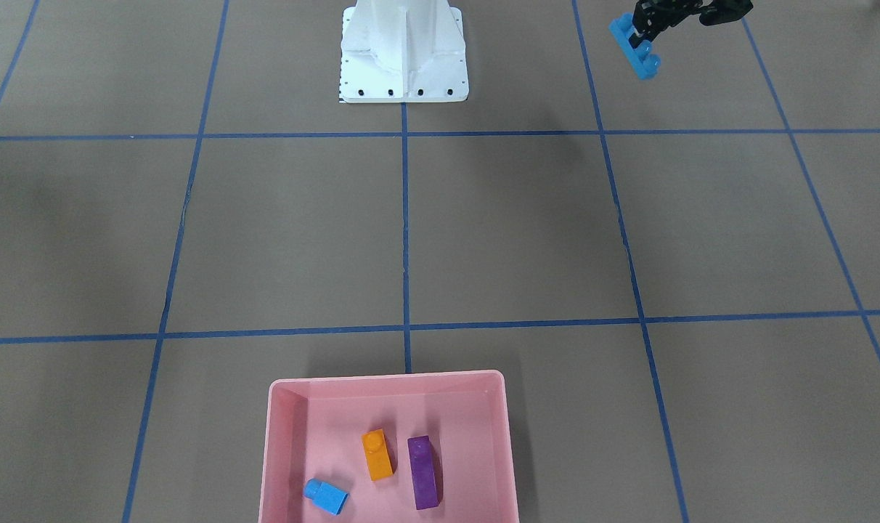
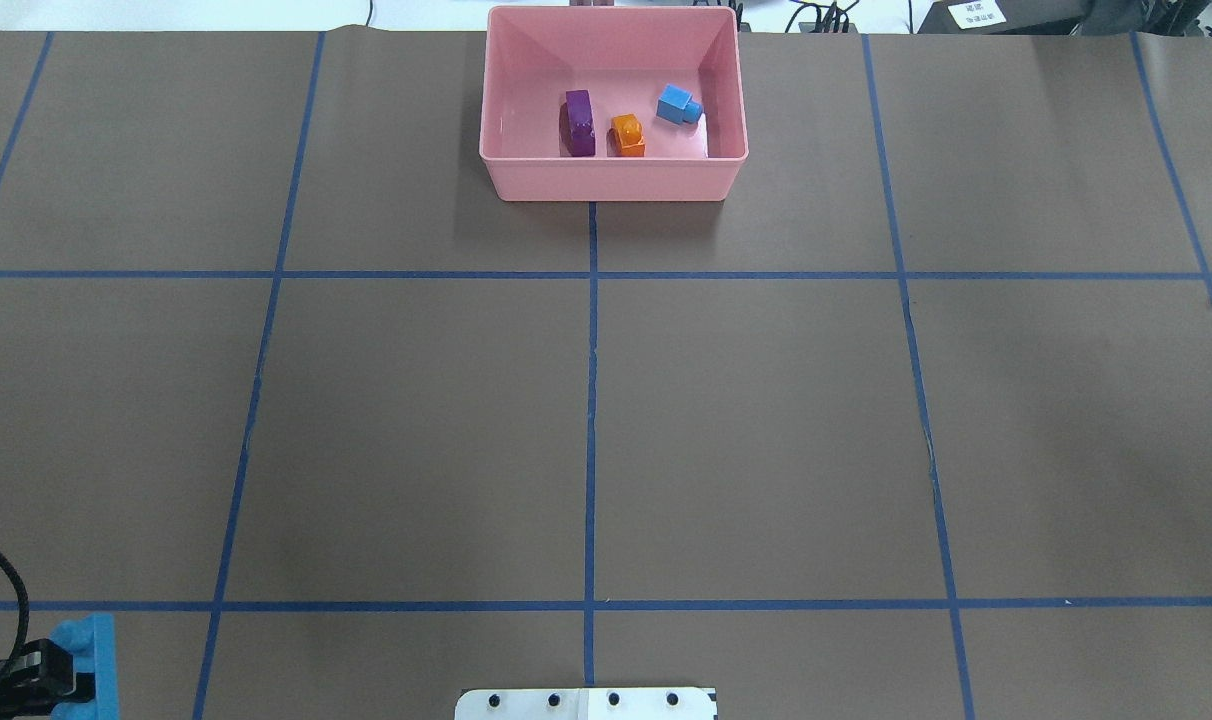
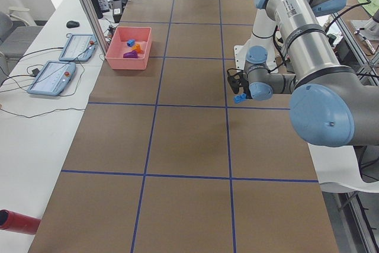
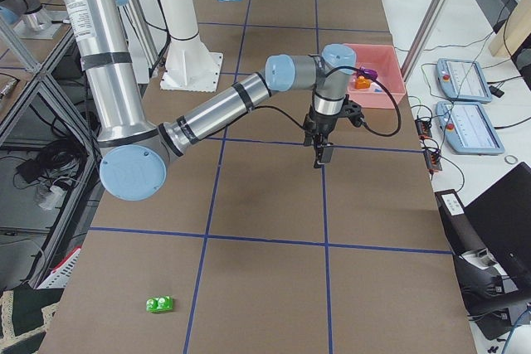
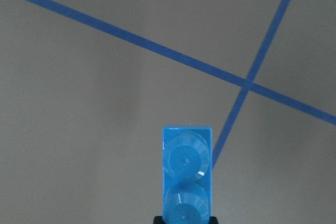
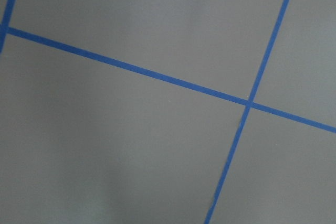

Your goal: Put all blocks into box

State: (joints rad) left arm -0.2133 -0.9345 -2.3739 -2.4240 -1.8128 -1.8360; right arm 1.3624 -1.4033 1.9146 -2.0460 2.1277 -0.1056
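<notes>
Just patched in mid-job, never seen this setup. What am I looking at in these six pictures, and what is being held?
Two robot arms at a taped table, each ending in a two-finger gripper. Two pictures look down from opposite sides, two look along the table from its ends, two come from wrist cameras. The pink box holds the purple block, orange block and small blue block. The left gripper is shut on the long blue block, far from the box. The green block lies on the table outside the box, toward the robot's right end. The right gripper shows only in one end view, and it is open.
</notes>
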